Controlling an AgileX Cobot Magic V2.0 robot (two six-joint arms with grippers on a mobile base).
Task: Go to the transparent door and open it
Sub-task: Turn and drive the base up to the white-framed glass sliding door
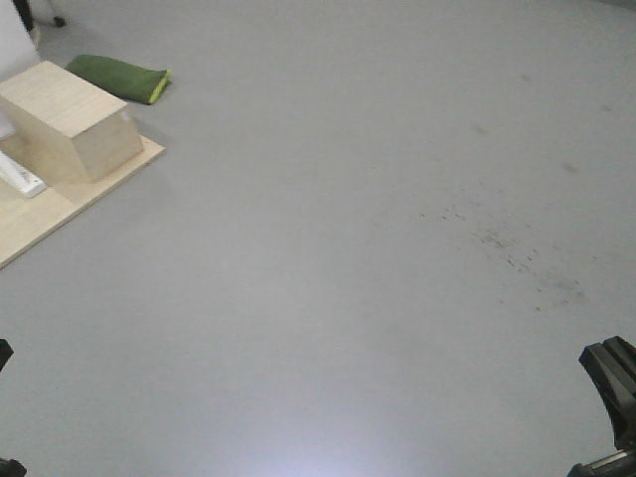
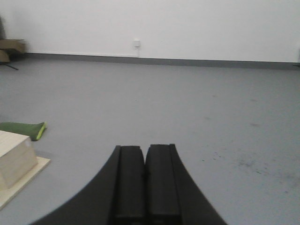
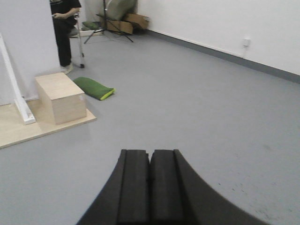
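Grey floor (image 1: pixel 378 248), white wall (image 2: pixel 187 28), wooden box (image 1: pixel 70 119), green cushion (image 1: pixel 119 77)

The light is even, diffuse and fairly bright, with only a faint soft shadow beside the box (image 1: pixel 70 119). In the front view a pale glare patch lies on the floor (image 1: pixel 298 462) at the bottom edge, and the picture is washed-out and soft. In the wrist views the left gripper (image 2: pixel 145 152) and right gripper (image 3: pixel 150 154) are dark and blurred, and the wall (image 2: pixel 187 28) is nearly blown out.
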